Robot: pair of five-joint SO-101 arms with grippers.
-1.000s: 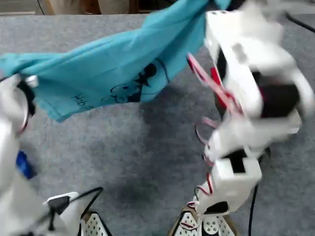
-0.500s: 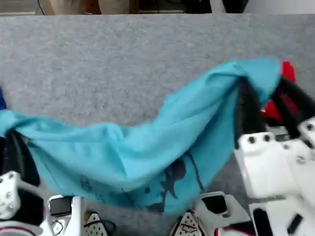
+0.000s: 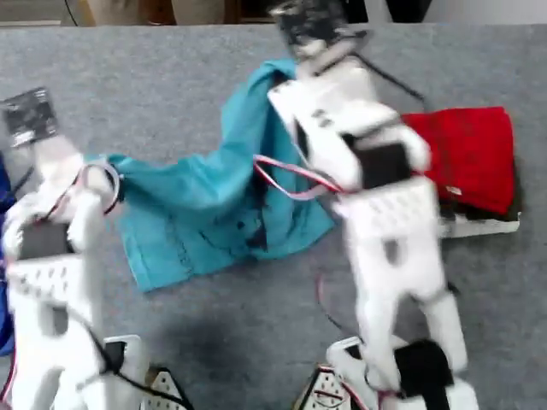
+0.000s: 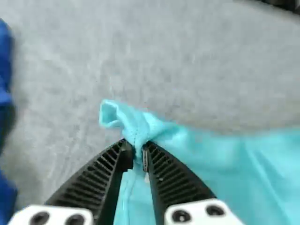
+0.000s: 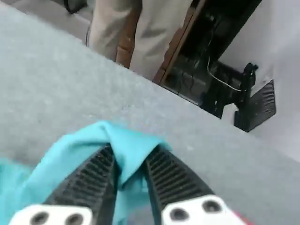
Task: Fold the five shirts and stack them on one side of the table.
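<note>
A teal shirt (image 3: pixel 205 209) with a dark print is stretched between both arms over the grey table (image 3: pixel 154 77). My left gripper (image 4: pixel 135 157) is shut on one bunched corner of the teal shirt (image 4: pixel 225 164) at the table's left. My right gripper (image 5: pixel 127 174) is shut on another corner of the teal shirt (image 5: pixel 117 140), held up near the far middle. In the high view the right arm (image 3: pixel 359 162) covers part of the cloth. A folded red shirt (image 3: pixel 470 154) lies on top of a pile at the right side.
Dark and white folded cloth (image 3: pixel 479 224) shows under the red shirt. Blue cloth (image 4: pixel 5 93) lies at the table's left edge. Beyond the far edge stand a person's legs (image 5: pixel 126 33) and dark equipment (image 5: pixel 225 84). Bare table stretches along the front.
Both arms lowered the teal shirt from a high lift towards the table. The right gripper moved left and away from the red pile, which now shows more.
</note>
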